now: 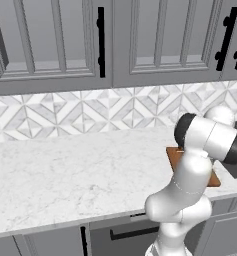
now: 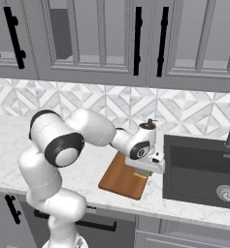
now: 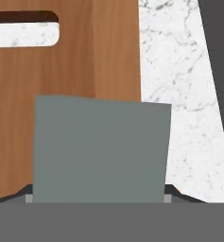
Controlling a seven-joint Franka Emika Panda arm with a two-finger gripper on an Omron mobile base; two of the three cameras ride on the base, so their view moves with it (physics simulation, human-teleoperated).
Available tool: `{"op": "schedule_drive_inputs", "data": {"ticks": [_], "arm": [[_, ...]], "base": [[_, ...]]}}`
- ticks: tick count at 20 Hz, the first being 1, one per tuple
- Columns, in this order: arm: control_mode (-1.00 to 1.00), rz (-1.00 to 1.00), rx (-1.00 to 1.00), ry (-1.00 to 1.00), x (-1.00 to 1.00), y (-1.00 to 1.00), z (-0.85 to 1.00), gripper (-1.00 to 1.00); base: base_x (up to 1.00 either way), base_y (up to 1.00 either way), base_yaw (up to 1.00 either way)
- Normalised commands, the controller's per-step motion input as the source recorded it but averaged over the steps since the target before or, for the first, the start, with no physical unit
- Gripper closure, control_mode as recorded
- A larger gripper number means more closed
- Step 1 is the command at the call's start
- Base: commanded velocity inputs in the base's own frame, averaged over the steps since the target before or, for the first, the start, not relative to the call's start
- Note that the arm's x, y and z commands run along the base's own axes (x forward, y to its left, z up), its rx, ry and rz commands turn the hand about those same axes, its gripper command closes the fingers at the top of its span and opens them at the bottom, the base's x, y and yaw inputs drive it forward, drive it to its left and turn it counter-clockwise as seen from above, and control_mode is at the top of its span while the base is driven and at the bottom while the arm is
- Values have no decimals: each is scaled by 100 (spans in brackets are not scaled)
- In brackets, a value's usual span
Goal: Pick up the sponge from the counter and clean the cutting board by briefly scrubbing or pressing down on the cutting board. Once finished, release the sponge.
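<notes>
The tool (image 2: 144, 173) hangs low over the cutting board (image 2: 117, 179), holding the sponge (image 3: 100, 149) between its fingers just above the board's surface. Under it the board lies on the table (image 1: 65, 170) near the front edge. The sink (image 2: 199, 169) sits just right of the tool; the tiled wall (image 2: 87, 104) stands behind.

Light: bright, even, no visible source.
Shadows: faint, soft beneath the arm (image 2: 82, 131).
Glare: slight sheen on arm.
Sharpness: coarse render, jagged edges.
</notes>
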Motion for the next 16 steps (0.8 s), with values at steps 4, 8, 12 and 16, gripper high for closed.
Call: {"op": "schedule_drive_inputs", "data": {"ticks": [4,8,12,16], "arm": [[-100,-9,0,0,-69,-11,-24,100],[-100,0,0,1,-59,2,-42,100],[-100,0,0,6,-72,12,-50,100],[-100,0,-4,13,-50,43,-100,100]], "base": [[0,0,0],[0,0,0],[0,0,0],[0,0,0]]}}
